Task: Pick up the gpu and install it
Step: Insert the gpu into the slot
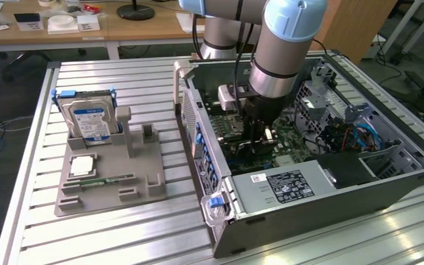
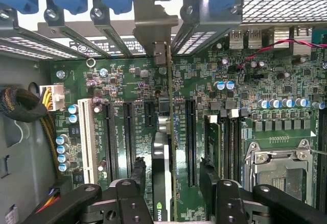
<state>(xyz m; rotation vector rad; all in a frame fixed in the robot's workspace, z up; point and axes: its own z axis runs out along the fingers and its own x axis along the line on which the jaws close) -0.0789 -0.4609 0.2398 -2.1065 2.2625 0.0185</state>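
Inside the open computer case, the gripper is hanging spread wide over the motherboard, its two black fingers standing apart on either side of the gpu — released, not pinching it. The gpu is standing on edge in an expansion slot between the other black slots, its silver bracket sitting against the case's rear wall among the blue clips. Toward the worktop's other edge, the grey parts holder is carrying a hard drive standing upright and a RAM stick standing on its long edge — both well apart from the case.
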